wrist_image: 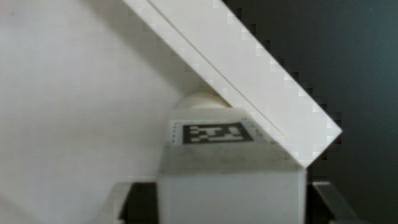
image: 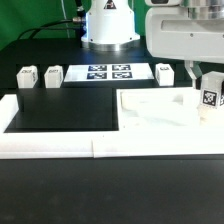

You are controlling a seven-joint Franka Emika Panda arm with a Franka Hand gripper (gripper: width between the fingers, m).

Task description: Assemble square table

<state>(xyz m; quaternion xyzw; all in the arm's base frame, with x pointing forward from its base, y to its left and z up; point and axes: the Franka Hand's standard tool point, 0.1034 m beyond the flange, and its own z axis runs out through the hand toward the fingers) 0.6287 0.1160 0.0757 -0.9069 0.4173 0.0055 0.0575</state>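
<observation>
Tool: the tool (wrist_image: 231,205) is clamped on the held leg (wrist_image: 222,170). In the wrist view its dark fingers (wrist_image: 143,203) lie flush against both flanks of the leg, and no gap shows.
Held leg: a small white block standing upright, with a black-and-white tag on the face turned toward the wrist camera. In the exterior view it sits on the square plate's corner at the exterior view's right (image: 210,95). It is clear of the desk.
Square plate: the square plate (image: 155,110) lies flat on the desk, toward the exterior view's right. It is large and white, with faint raised shapes on its surface.
Loose legs: the first leg (image: 27,76) and the second leg (image: 53,75) stand near each other at the exterior view's left. The third leg (image: 164,72) stands just beside the marker board's right end.
Marker board: the marker board (image: 105,72) lies flat behind the plate, between the second and third legs.
Border rails: the border rails (image: 50,148) form a white L along the left and near sides.
Desk: the desk (image: 60,110) has a black surface.
White edge: the white edge (wrist_image: 249,75) runs as a thick diagonal bar behind the held leg. Whether it is plate rim or rail is unclear.
</observation>
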